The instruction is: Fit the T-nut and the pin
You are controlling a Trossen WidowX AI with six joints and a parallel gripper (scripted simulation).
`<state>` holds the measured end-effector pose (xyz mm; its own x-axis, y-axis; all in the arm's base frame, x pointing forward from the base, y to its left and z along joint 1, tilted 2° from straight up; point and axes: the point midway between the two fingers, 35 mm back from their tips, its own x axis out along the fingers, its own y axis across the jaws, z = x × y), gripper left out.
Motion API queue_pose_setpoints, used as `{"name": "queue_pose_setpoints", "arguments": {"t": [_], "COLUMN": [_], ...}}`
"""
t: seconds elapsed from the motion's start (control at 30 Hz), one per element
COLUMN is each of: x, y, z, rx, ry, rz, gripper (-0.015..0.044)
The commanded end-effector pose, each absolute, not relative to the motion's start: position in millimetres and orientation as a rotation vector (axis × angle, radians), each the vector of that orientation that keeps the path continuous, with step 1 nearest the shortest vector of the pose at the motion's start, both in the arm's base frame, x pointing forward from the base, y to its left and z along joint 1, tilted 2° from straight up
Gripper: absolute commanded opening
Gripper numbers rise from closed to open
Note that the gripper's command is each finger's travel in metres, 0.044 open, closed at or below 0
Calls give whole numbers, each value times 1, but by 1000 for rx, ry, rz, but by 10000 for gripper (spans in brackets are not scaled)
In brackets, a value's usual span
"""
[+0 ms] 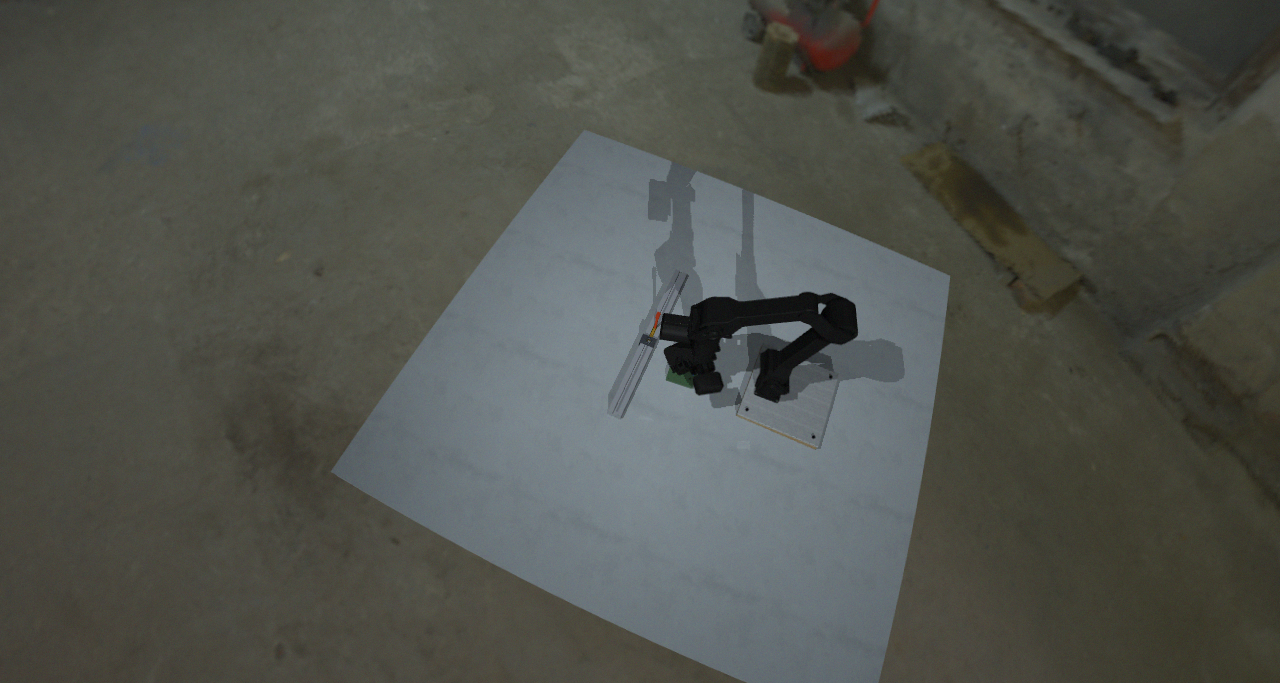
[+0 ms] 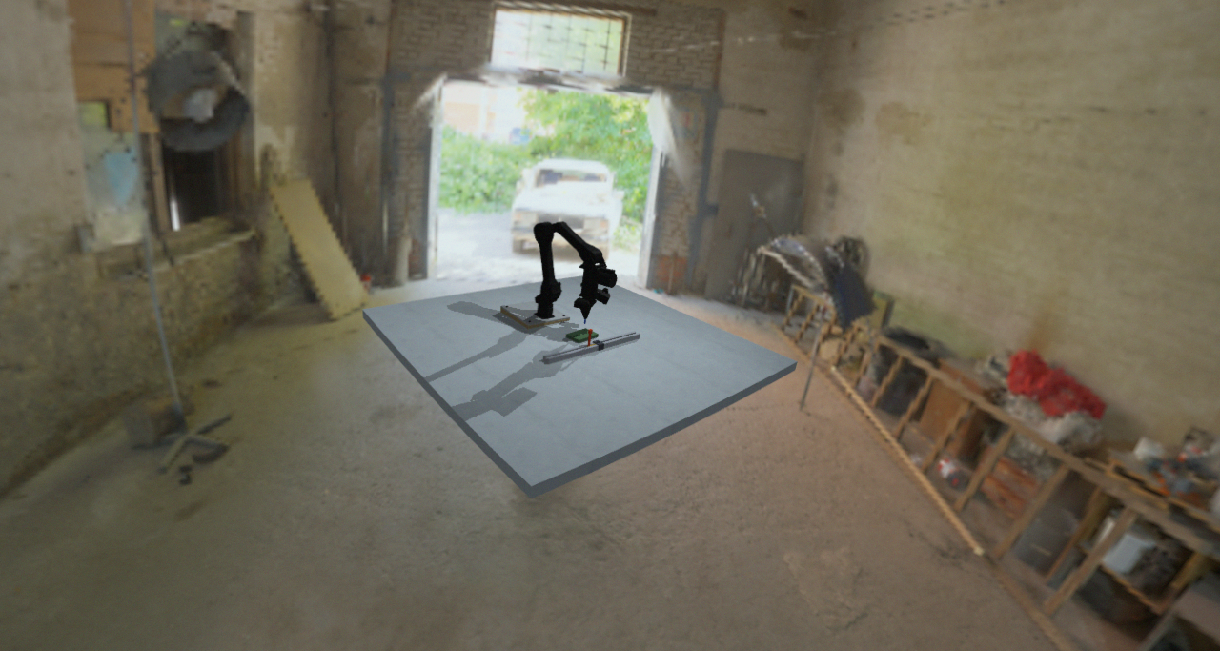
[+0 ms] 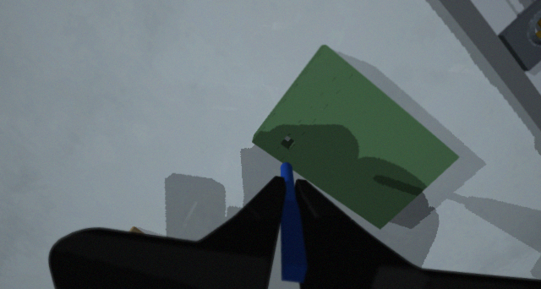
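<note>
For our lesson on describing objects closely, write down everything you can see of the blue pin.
The blue pin is a slim, straight piece in one deep blue, with a smooth, plastic-like look. Its lower end is rounded; towards the other end it widens into a flat-faced, angular shank. It hangs, lower end down, between the two black fingers of the shut gripper, which grip it from both sides. It is out of the green tray, above the tray's edge near a small square hole. No damage shows.
</note>
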<state>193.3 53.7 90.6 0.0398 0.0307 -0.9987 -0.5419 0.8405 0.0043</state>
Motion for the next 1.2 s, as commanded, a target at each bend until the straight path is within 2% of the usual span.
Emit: {"name": "queue_pose_setpoints", "arguments": {"t": [0.0, 0.27, 1.17], "x": [194, 193, 270], "y": [54, 52, 28], "z": [105, 119, 131], "rx": [-433, -431, -342], "ry": [1464, 1462, 1482], "rz": [460, 458, 348], "gripper": [-150, -150, -150]}}
